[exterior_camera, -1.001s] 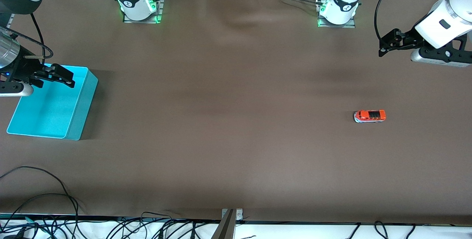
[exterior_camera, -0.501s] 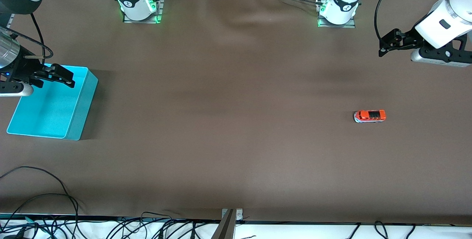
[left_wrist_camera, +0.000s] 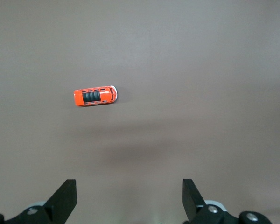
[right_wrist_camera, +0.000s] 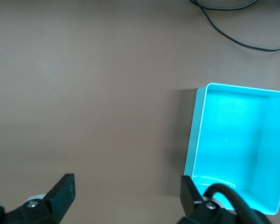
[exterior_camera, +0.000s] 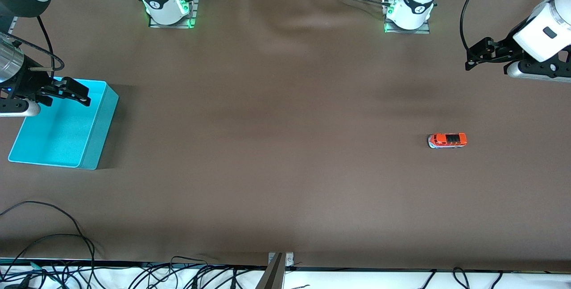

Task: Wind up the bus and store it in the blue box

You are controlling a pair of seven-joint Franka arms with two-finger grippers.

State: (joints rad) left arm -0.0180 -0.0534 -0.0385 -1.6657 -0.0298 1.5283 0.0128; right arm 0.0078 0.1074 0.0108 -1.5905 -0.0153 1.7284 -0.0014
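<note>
The bus [exterior_camera: 447, 140], a tiny orange-red toy with a dark roof panel, stands alone on the brown cloth toward the left arm's end of the table; the left wrist view also shows the bus [left_wrist_camera: 95, 96]. My left gripper [exterior_camera: 475, 56] hangs open over bare cloth, well apart from the bus, and nothing lies between the jaws of the left gripper [left_wrist_camera: 129, 189]. The blue box [exterior_camera: 100, 128], a cyan bin with nothing in it, sits at the right arm's end. My right gripper [exterior_camera: 82, 95] hovers open over that box's rim; in the right wrist view the right gripper [right_wrist_camera: 127, 182] is beside the blue box [right_wrist_camera: 196, 135].
Both arm bases [exterior_camera: 167, 8] [exterior_camera: 408, 10] stand at the table edge farthest from the front camera. Loose black cables [exterior_camera: 53, 235] trail over the near edge at the right arm's end. A metal bracket [exterior_camera: 276, 266] sits at the middle of the near edge.
The left arm has shifted slightly toward its own end of the table. The bus, the blue box and the right arm have not moved.
</note>
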